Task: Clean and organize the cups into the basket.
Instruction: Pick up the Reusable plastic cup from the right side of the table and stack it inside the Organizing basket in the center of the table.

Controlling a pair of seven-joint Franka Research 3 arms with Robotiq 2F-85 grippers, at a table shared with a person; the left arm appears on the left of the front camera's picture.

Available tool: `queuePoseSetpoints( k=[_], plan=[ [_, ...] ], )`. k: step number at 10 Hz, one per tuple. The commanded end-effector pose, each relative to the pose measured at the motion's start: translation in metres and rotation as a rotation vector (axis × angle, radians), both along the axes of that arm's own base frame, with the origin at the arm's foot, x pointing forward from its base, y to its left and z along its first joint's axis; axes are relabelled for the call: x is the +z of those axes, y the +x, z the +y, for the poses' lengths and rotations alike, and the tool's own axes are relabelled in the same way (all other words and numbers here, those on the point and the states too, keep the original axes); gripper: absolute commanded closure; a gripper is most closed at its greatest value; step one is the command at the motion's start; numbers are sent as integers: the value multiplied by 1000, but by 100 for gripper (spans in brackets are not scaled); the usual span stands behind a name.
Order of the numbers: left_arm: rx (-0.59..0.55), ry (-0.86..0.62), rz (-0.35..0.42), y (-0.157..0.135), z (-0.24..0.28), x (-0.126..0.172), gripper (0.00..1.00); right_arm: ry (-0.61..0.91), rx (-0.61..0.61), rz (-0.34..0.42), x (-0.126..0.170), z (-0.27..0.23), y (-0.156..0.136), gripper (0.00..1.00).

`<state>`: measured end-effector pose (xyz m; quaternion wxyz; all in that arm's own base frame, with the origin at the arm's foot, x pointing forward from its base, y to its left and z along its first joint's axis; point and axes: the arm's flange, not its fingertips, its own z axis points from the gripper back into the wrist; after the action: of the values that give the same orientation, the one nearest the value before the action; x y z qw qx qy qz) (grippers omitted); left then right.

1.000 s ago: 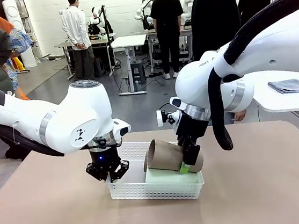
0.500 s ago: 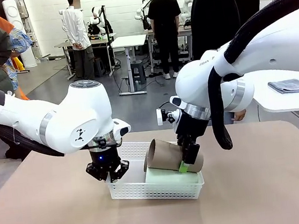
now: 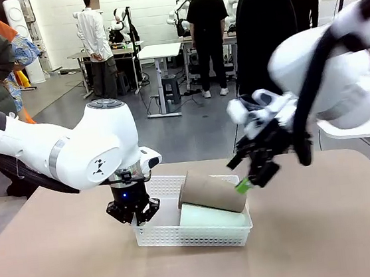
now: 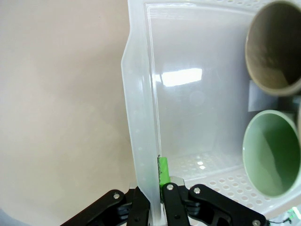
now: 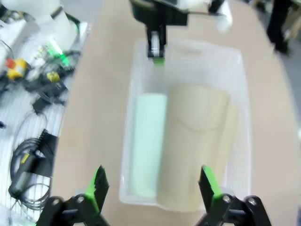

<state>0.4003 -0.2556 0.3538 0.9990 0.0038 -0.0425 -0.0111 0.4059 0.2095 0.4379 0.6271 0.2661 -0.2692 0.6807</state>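
While the left pincer [image 3: 134,213] clamps the basket's [image 3: 182,234] left wall, cups [image 3: 211,193] lie inside, mid-desk; the right pincer [image 3: 255,170] hangs wide, empty. Task looks nearly finished.

cups [image 3: 212,202] lying side by side in basket [image 3: 182,234]

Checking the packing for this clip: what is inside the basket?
Inside the white basket lie a mint green cup and a brown cup resting on top. The right wrist view shows another tan edge beside the brown cup; what lies beneath is covered.
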Motion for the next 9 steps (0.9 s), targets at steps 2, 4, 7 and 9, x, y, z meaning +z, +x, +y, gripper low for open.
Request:
queuePoseSetpoints(
  k=[2, 4, 7, 9],
  plan=[
    [2, 0, -11, -1, 0, 2, 100, 317, 59, -43, -15, -122, -71, 0],
    [2, 0, -11, -1, 0, 2, 100, 456, 75, -58, -38, -176, -105, 0],
    [2, 0, -11, -1, 0, 2, 100, 710, -59, -78, -79, -245, -123, 0],
    [2, 0, -11, -1, 0, 2, 100, 644, -37, -73, -48, -245, -93, 0]
  ],
)
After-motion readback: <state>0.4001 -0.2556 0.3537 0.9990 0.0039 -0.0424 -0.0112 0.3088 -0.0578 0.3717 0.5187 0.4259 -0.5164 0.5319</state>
